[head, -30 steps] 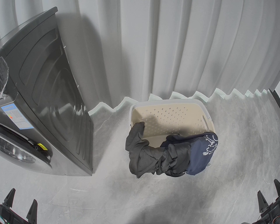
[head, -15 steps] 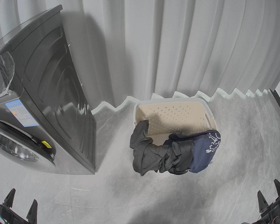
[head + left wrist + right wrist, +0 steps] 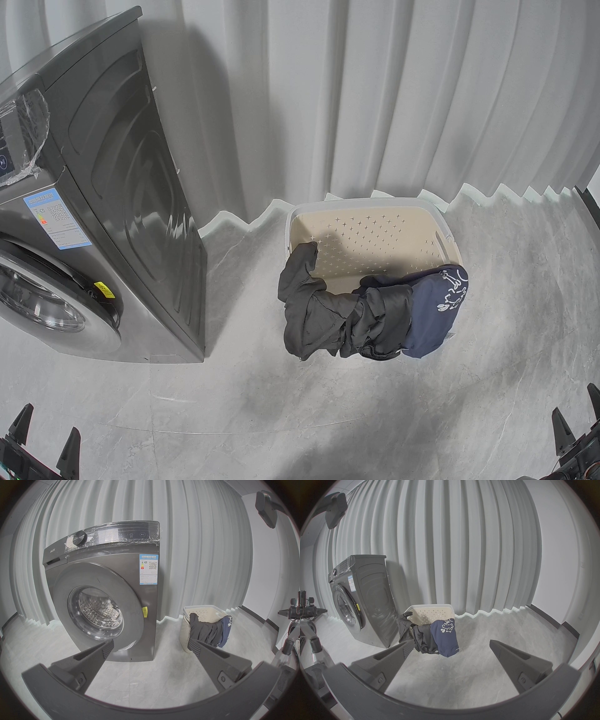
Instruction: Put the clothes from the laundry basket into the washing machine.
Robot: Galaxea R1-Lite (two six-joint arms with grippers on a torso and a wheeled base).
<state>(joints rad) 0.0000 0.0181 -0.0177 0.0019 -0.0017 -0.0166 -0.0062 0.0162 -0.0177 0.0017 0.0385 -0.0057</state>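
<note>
In the head view the laundry basket (image 3: 369, 205) stands right of the washing machine (image 3: 119, 187), with a dark grey garment (image 3: 325, 315) and a navy garment (image 3: 434, 312) draped over its near rim. The left wrist view shows the left gripper (image 3: 150, 643) spread wide and empty. The right wrist view shows the right gripper (image 3: 450, 644) likewise spread and empty.

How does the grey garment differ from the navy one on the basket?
The grey garment is plain; the navy garment bears a white print. The grey garment hangs at the left near corner of the laundry basket, the navy garment at its right. Both drape over the near rim.
</note>
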